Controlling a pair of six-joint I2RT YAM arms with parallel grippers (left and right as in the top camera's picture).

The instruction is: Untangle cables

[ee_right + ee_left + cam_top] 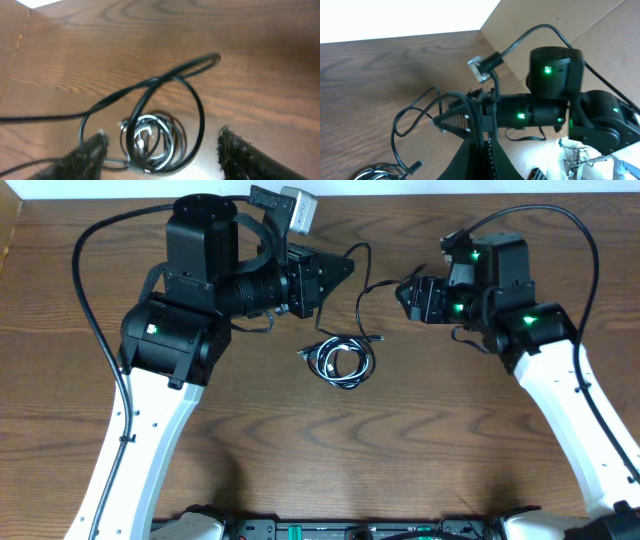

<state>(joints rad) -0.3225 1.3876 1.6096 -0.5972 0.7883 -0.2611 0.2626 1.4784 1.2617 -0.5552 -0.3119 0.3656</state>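
**Left hand pins a strand, right hand lines up on the loose cable**

Overhead: the knotted bundle (340,362) of cables lies on the surface (300,445) at mid-table, farther from the camera than both hands. A loose black cable (361,300) runs up from it to the left hand (340,268), which looks closed on it. The right hand (408,292) sits just beside that strand's other bend, well short of the bundle.

Left wrist: the left hand (482,150) shows its fingers pressed together, and a black cable (402,117) curls between it and the right hand (445,120) opposite. The bundle (375,172) is just visible at the lower left edge.

Right wrist: the right hand (160,135) is spread wide and holds nothing. The bundle (152,145), with the white cable (148,120) wound inside it, lies between the fingers but farther off. A big black loop (197,105) rings it.

I judge the step to be the right hand's reach for the loose black cable. It should take one strand, the black one, not the whole coil, then draw away from the left hand slowly.
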